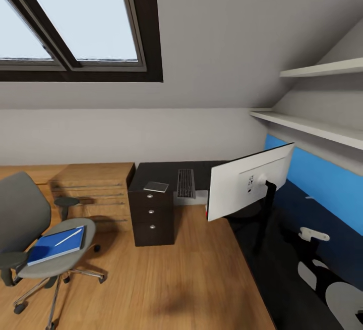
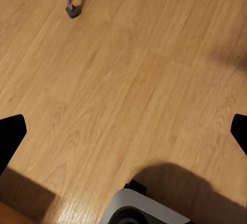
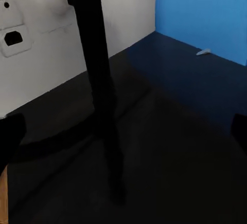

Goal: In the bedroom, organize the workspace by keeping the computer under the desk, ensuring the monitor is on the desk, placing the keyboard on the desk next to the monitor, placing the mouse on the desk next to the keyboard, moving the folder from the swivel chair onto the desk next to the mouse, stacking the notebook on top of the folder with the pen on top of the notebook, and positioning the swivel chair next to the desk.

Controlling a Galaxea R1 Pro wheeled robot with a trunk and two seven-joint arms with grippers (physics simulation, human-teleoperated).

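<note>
Resting on chair [image 1: 30,224]: blue folder [image 1: 55,245]

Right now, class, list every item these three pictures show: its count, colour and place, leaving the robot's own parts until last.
Grey swivel chair: one, on the wooden floor, left of the desk.
Blue folder: one, flat on the chair seat.
White pen: one, lying on the folder.
Dark L-shaped desk: one, black, along the blue wall.
White flat monitor: one, back facing us, on a black stand on the desk.
Dark keyboard: one, on the desk left of the monitor.
Grey notebook: one, on the desk above the drawers.
Dark drawer unit: one, three drawers, under the desk end.
Wooden cabinet: one, light brown, beside the drawers.
White wall shelves: two, upper right.
Skylight window: one, dark frame.
Left gripper: black fingertips, over the floor.
Right gripper: black fingertips, over the desk.
</note>
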